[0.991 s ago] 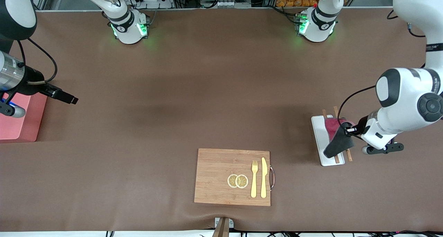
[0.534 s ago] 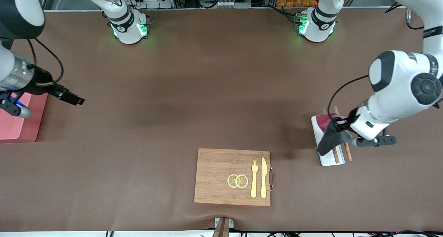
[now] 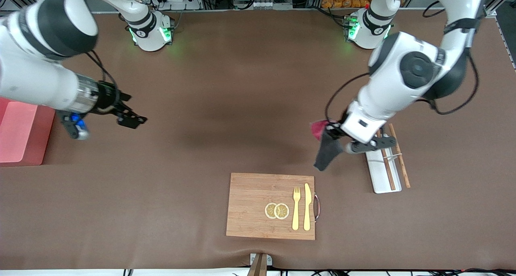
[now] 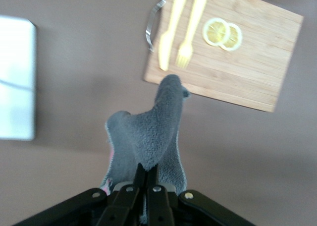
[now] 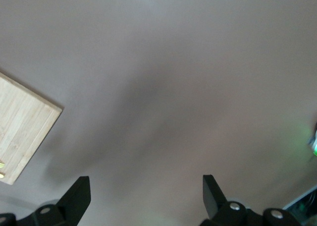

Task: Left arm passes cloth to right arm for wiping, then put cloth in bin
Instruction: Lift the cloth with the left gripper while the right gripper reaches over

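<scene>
We see the cloth [image 3: 325,147] hanging in the air, pinched in the left gripper [image 3: 331,133] above bare table between the white tray [image 3: 377,163] and the cutting board [image 3: 258,205]. Our right gripper [image 3: 131,121] hovers with fingers spread wide, empty, over the table near the pink bin [image 3: 18,133] at that arm's end.
</scene>
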`<state>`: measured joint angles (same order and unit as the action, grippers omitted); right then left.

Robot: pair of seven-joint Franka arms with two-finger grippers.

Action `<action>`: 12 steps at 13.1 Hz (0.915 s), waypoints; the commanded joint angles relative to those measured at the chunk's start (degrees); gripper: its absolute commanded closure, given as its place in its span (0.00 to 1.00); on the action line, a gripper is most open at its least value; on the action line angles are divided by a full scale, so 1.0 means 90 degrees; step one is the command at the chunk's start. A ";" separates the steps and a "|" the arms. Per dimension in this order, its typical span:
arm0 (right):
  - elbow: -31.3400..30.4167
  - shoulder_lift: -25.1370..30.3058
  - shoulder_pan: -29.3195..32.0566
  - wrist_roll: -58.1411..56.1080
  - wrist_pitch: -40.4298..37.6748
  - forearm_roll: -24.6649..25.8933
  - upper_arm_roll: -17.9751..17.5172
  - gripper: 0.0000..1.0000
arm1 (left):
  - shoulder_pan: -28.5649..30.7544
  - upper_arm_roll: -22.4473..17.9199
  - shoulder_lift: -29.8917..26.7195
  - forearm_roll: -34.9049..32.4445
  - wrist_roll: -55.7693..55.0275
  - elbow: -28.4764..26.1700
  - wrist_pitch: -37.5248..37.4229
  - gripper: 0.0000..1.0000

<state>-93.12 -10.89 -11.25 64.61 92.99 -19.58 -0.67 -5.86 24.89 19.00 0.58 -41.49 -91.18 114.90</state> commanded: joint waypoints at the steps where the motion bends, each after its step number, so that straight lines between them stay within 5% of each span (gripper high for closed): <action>1: 0.0092 -0.0361 -0.0097 0.0662 0.0155 -0.0994 0.0065 0.00 | -0.0733 -0.0031 0.0640 0.0043 -0.1303 0.0870 0.0016 1.00; 3: 0.0092 -0.0528 -0.0068 0.0790 0.0175 -0.1562 0.0065 0.00 | -0.1183 -0.0041 0.1012 0.0043 -0.2222 0.1389 0.0229 1.00; 12: 0.0092 -0.1270 -0.0653 0.1698 0.1404 -0.2930 0.0055 0.00 | -0.2415 -0.0070 0.2087 0.0053 -0.5437 0.1928 0.3109 1.00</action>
<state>-93.09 -20.67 -15.77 78.25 103.47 -42.91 -0.43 -25.94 24.82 35.45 0.60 -86.38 -76.71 140.05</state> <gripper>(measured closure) 0.000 0.969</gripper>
